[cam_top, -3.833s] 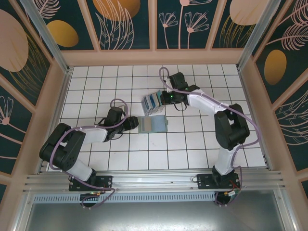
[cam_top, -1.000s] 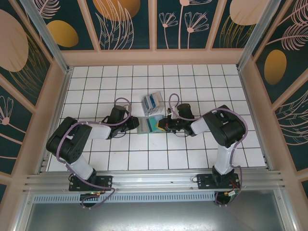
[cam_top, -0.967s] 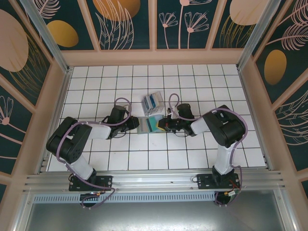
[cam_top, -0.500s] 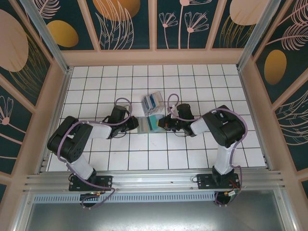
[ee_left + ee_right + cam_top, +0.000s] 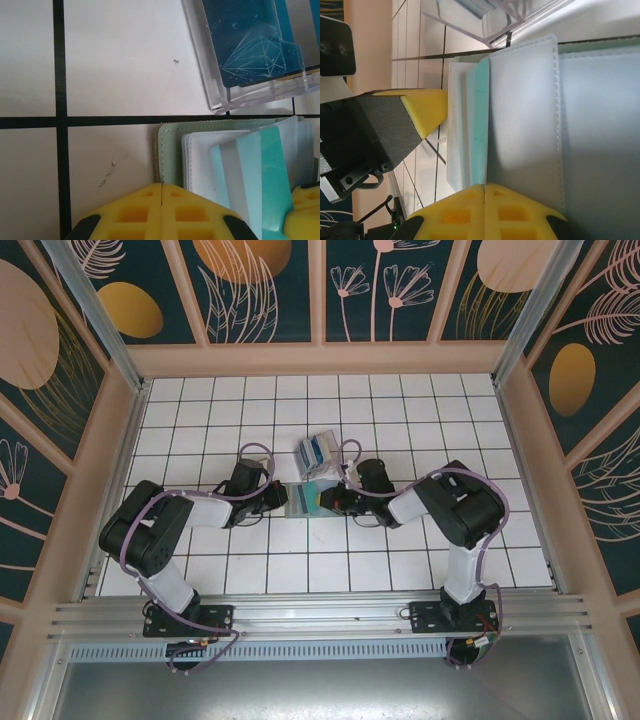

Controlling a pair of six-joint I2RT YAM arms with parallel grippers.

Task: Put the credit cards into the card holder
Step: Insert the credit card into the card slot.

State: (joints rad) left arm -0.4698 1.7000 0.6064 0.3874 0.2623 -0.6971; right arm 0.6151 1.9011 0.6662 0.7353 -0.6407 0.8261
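Note:
The sage-green card holder (image 5: 303,498) lies open on the tiles, its green edge (image 5: 169,150) and paler slots showing in the left wrist view. My left gripper (image 5: 161,186) is shut on that left edge. My right gripper (image 5: 484,186) is shut on a teal credit card with a white stripe (image 5: 252,175). It holds the card edge-on (image 5: 481,125) against the holder's pale slot flap (image 5: 525,115). More blue credit cards (image 5: 250,45) stand in a clear plastic box. From above, the two grippers face each other across the holder, left (image 5: 282,498) and right (image 5: 328,502).
The clear plastic box (image 5: 317,452) sits just behind the card holder, almost touching its far edge. White tiled floor spreads to all sides, and tall dark floral panels in pale pink frames (image 5: 130,410) ring the workspace.
My right gripper has come down with the teal card, from the clear plastic box to over the holder's slots. My left gripper has closed on the holder's left edge.

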